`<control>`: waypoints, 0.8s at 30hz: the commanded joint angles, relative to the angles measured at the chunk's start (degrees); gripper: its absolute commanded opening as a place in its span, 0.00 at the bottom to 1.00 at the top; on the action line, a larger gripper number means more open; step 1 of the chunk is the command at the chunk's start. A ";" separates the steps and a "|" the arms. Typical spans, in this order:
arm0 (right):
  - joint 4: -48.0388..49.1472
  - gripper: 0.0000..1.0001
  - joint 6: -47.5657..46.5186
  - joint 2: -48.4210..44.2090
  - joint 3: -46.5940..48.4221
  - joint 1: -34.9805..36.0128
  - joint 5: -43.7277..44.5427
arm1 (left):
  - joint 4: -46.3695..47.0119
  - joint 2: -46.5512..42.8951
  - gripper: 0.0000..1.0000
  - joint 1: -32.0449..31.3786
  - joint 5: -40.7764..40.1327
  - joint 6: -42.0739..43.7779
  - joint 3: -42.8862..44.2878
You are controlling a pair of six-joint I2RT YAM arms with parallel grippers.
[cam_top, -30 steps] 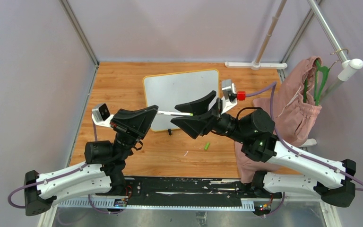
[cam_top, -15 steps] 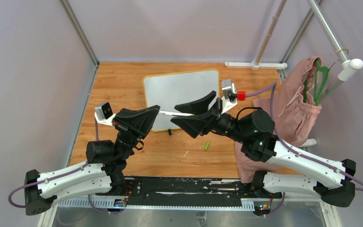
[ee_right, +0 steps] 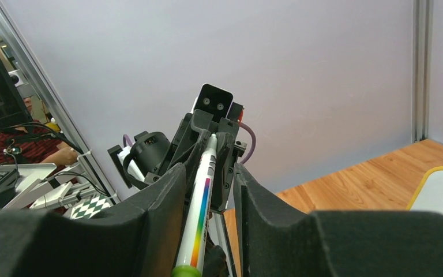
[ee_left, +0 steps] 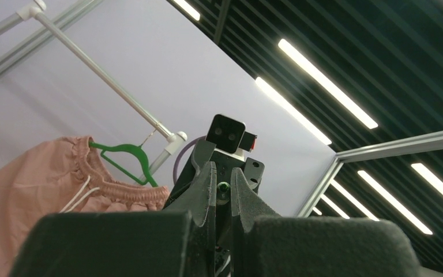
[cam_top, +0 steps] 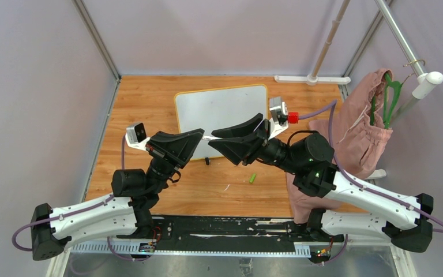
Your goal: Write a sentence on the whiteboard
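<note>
1. Whiteboard [cam_top: 219, 107]: one, on the wooden table [cam_top: 144, 104], far of centre, just beyond both grippers.
2. Walls [cam_top: 225, 34]: pale lilac, on three sides.
3. Marker [ee_right: 199, 202]: one, white, over the board's near part.
4. Left gripper [cam_top: 199, 137]: clenched on the marker's end.
5. Right gripper [ee_right: 207, 170]: jaws parted around the barrel, a gap showing.
6. Small green piece [cam_top: 252, 178]: one, on the table.
7. Pink garment [cam_top: 360, 130]: one, on a green hanger [cam_top: 389, 95], at right.
</note>
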 commanded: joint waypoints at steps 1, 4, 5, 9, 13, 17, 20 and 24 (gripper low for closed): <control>2.72 0.41 -0.99 -0.06 2.25 0.19 0.70 | 1.55 0.47 0.00 -0.17 -0.20 -0.43 1.56; 3.13 0.41 -1.01 0.24 2.20 0.18 0.95 | 2.28 0.79 0.00 -0.17 -0.54 -0.78 1.38; 3.35 0.41 -1.01 0.28 2.08 0.13 1.02 | 2.37 0.96 0.00 -0.18 -0.55 -0.87 1.35; 3.70 0.36 -0.97 0.60 2.21 0.19 0.95 | 2.85 1.41 0.00 -0.25 -0.69 -1.22 1.28; 3.79 0.30 -0.99 0.74 2.06 0.19 1.13 | 3.27 1.24 0.00 -0.26 -1.54 -1.25 0.76; 3.79 0.22 -0.92 0.55 1.90 0.18 1.34 | 3.08 1.00 0.00 -0.35 -1.79 -0.99 0.63; 3.53 0.14 -0.81 0.54 1.97 0.19 1.19 | 2.93 0.99 0.00 -0.36 -1.59 -0.81 0.57; 3.11 0.03 -0.76 0.42 2.16 0.19 1.03 | 2.57 1.00 0.00 -0.44 -1.08 -0.81 0.57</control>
